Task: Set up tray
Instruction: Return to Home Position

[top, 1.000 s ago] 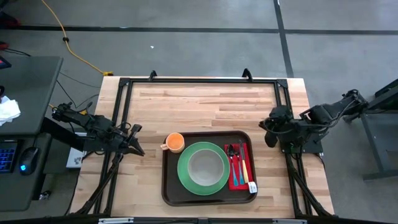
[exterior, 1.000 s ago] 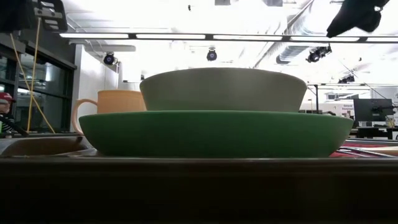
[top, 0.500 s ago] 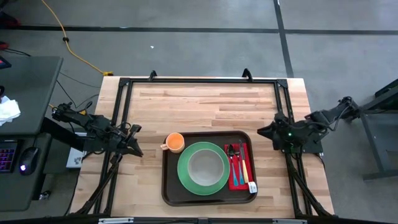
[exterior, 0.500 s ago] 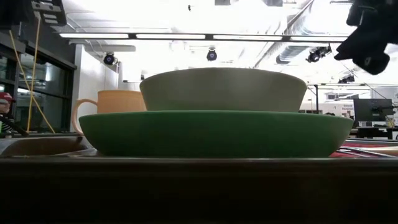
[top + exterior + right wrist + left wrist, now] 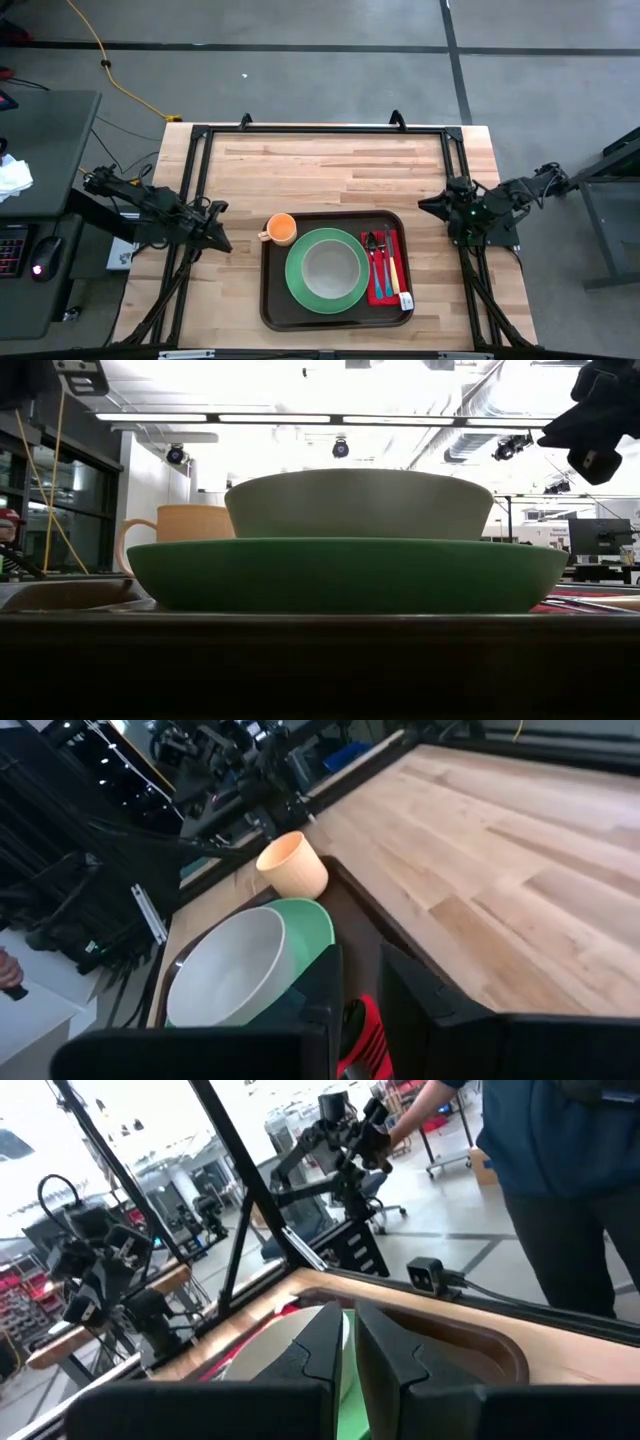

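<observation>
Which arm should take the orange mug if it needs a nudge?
Probably left. The left gripper sits just beside the orange mug on the tray's left side; the right gripper is beyond the green plate and cutlery.

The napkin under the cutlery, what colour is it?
Red. The napkin lies on the brown tray; the high view shows it best.

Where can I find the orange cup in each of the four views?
High view: cup in the tray's upper left corner.
Low view: cup at left, behind the green plate.
Left wrist view: not seen.
Right wrist view: cup just beyond the plate.
Shared landmark: the green plate.
</observation>
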### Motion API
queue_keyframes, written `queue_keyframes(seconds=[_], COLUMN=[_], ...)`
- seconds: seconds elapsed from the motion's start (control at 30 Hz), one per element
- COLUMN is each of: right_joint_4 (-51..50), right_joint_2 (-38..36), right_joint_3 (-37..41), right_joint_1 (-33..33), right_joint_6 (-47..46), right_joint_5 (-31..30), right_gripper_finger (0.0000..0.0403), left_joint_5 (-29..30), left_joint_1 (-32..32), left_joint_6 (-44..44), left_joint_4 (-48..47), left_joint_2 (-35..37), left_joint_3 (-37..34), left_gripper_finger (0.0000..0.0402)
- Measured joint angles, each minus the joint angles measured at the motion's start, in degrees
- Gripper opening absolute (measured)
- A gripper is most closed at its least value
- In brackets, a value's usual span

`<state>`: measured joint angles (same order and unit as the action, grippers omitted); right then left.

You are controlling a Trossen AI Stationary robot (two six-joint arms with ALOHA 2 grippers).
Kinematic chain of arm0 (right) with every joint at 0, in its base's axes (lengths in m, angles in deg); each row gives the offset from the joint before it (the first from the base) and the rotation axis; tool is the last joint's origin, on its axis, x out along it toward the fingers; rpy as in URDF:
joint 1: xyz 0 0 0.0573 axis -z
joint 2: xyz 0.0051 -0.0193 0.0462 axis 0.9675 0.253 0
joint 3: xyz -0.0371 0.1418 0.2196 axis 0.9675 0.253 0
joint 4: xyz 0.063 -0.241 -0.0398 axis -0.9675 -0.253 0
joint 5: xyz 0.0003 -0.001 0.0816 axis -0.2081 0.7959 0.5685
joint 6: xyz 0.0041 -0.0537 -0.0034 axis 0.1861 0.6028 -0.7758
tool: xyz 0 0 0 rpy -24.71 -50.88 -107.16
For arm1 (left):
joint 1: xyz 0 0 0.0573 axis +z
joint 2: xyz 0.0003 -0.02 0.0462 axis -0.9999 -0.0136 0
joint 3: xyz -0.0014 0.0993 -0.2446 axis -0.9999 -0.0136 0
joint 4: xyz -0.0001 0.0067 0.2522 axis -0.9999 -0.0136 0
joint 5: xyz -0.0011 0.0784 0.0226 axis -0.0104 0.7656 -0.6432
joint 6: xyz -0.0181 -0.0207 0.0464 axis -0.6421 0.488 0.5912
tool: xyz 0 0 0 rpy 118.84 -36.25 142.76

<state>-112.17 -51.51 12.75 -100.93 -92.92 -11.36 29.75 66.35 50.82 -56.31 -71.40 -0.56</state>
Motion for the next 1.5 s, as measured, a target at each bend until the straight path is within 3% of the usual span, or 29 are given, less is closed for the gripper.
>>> queue_keyframes(seconds=[0.3, 0.8, 1.13, 1.23, 1.43, 1.5], right_joint_4=[-2.15, -7.1, -6.08, 0.3, 20.56, 23.75], right_joint_2=[-2.68, -2.68, -2.66, -2.53, -2.47, -1.47], right_joint_3=[0.0, 0.0, 0.0, 2.53, 15.45, 15.61], right_joint_1=[0.0, 0.0, 0.0, -0.02, 0.32, 0.77], right_joint_6=[2.85, 2.52, 3.81, 5.64, 7.97, 9.25], right_joint_5=[-1.22, -4.82, -5.17, -2.94, 2.42, 4.43], right_gripper_finger=[0.0043, 0.004, 0.004, 0.004, 0.0039, 0.0036], left_joint_5=[0.22, 10.26, 10.78, 10.78, 10.78, 10.7], left_joint_1=[0.0, 0.05, 0.05, 0.05, 0.05, 0.05], left_joint_6=[-0.4, -8.72, -9.7, -9.27, -9.13, -9.05], left_joint_4=[7.76, 6.86, 7.35, 7.48, 8.12, 8.99], left_joint_2=[0.0, 0.0, 0.0, 0.0, 0.0, 0.0], left_joint_3=[-5.03, -6.39, -6.41, -6.41, -6.41, -6.41], left_gripper_finger=[0.0062, 0.0062, 0.0062, 0.0062, 0.0062, 0.0062])
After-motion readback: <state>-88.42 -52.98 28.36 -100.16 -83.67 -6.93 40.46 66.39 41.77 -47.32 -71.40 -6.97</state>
